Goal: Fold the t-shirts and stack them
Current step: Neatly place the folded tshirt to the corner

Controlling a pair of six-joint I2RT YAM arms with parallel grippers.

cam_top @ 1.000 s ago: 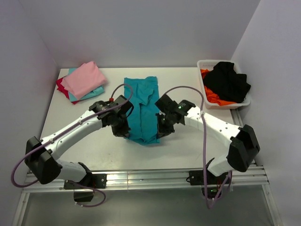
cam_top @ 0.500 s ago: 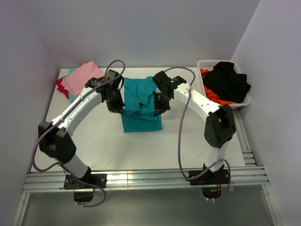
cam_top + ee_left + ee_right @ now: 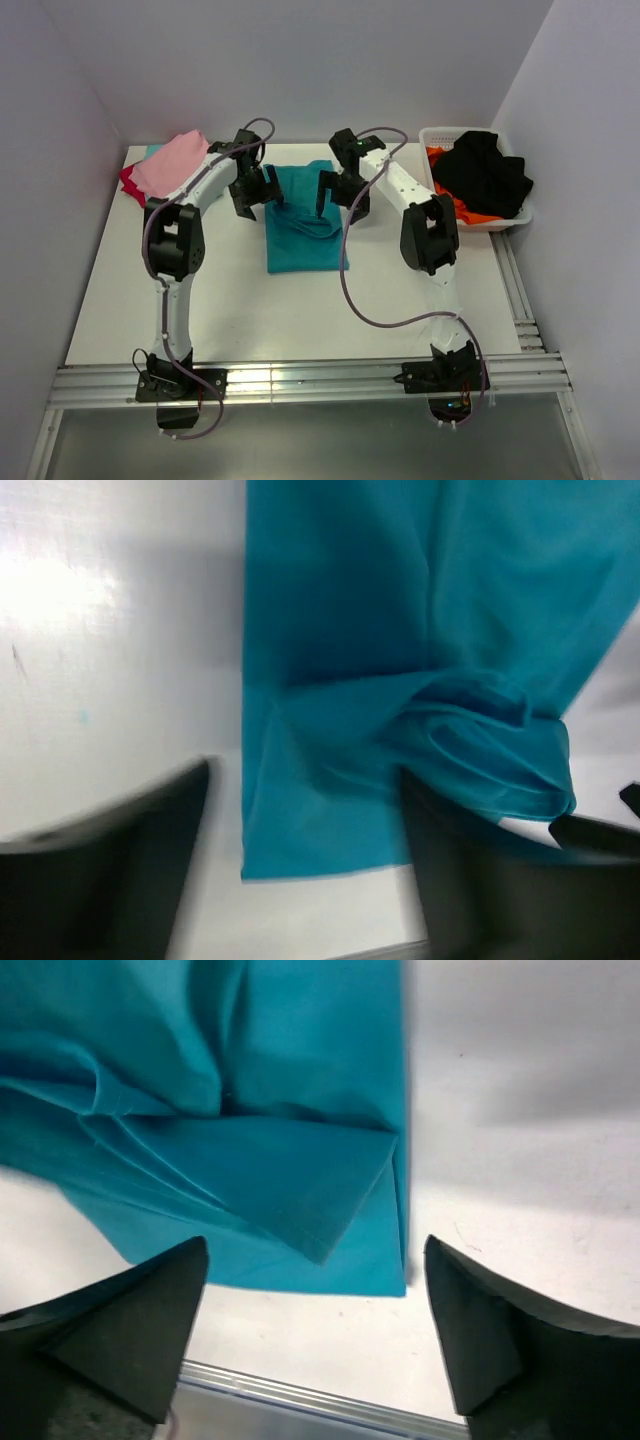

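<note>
Left gripper (image 3: 303, 778): jaws apart with nothing between them. It hangs over the left edge of the teal t-shirt (image 3: 305, 238), about midway along the shirt's length.
Right gripper (image 3: 315, 1248): jaws wide apart and empty, over the shirt's right edge, opposite the left one.
Why so placed: one arm on each long side suits a fold made by carrying both corners together. With both grippers empty above it, the cloth lies on its own, which suggests the fold is about done.
Teal t-shirt: flat in the middle of the table (image 3: 200, 290), nearer the far edge. It is folded to a narrow rectangle with a doubled upper layer.
Stack: in the far left corner, the pink t-shirt (image 3: 178, 165) lies on top, with the red t-shirt (image 3: 128, 181) and the lighter teal t-shirt (image 3: 152, 152) showing beneath. It is well apart from the teal one and probably marks where that shirt belongs next.
Basket (image 3: 440, 134): in the far right corner, holding black cloth (image 3: 487, 172) and orange cloth (image 3: 452, 207).
Top view only: shows the stack, the basket and both arms reaching far out.
All three views: show a loose bunched fold (image 3: 480, 750) on the upper layer, so the shirt is not quite smooth.
Right wrist only: shows a turned-over corner (image 3: 335, 1210) and the neat right edge against bare table.
</note>
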